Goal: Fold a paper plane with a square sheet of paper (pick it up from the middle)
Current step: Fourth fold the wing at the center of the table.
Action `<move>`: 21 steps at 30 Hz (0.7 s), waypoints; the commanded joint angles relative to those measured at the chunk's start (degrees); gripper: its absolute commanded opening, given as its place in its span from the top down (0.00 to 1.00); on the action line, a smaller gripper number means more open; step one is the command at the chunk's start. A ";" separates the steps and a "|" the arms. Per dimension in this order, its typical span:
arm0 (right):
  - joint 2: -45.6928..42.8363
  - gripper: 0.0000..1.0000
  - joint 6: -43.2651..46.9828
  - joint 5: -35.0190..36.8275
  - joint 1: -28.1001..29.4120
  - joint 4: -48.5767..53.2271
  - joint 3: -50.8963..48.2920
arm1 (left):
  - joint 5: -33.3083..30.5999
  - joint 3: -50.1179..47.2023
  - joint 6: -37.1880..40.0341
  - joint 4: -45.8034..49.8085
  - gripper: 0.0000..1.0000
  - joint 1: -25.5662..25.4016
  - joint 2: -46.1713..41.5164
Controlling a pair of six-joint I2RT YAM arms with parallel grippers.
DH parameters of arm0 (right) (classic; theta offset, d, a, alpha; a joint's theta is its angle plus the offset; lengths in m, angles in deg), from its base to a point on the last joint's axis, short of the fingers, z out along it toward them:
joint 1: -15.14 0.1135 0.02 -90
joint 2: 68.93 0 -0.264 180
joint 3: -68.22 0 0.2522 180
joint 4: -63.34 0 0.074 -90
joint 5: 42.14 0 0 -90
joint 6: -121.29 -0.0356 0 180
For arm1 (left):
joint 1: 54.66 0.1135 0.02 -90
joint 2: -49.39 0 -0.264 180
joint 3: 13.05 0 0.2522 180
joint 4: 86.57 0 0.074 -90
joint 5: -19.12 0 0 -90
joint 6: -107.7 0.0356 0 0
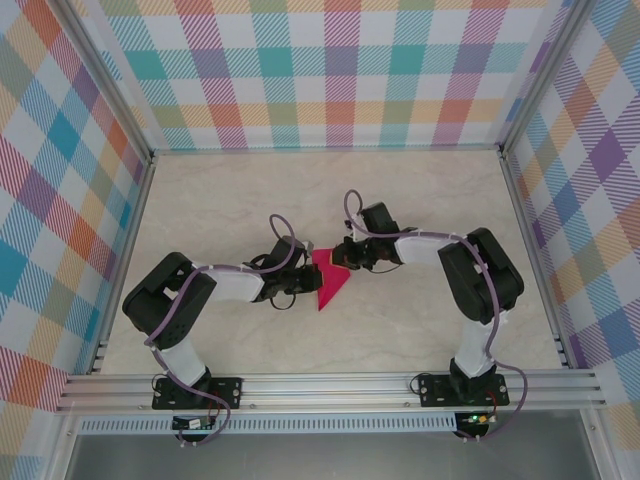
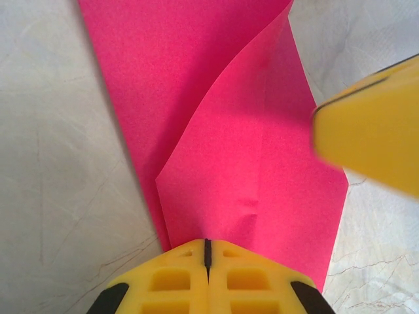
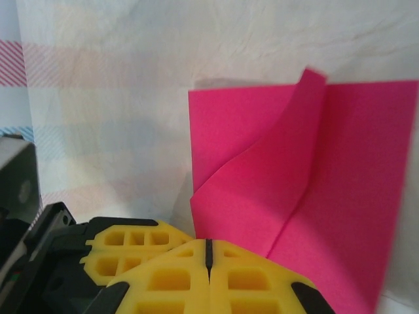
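The square sheet of paper [image 1: 330, 284] is magenta-pink and lies partly folded at the table's middle, pointed toward the near edge. One flap [image 2: 255, 144] curls up off the lower layer; in the right wrist view that flap [image 3: 262, 183] rises beside a flat layer. My left gripper [image 1: 305, 277] is at the paper's left edge, and its yellow jaws [image 2: 207, 244] are shut, tips against the flap's near edge. My right gripper [image 1: 346, 259] is at the paper's top right, with its jaws [image 3: 208, 243] shut and tips at the paper's edge. Whether either one pinches paper is hidden.
The pale marble tabletop [image 1: 420, 200] surrounds the paper. Plaid walls [image 1: 330, 70] and metal frame rails [image 1: 330, 390] enclose it. The right gripper's yellow finger [image 2: 373, 134] hangs over the paper's right side; the left gripper's fingers [image 3: 124, 252] sit close beside the right jaws.
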 commanded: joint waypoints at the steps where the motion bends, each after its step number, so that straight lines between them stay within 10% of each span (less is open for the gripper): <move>1: 2.82 0.97 3.15 -2.75 1.02 2.62 3.06 | -6.46 -2.34 1.16 12.97 1.00 0.14 4.73; 21: 14.47 0.98 1.70 6.59 -7.59 10.83 16.81 | -6.25 -4.07 1.04 14.88 1.00 -0.12 5.08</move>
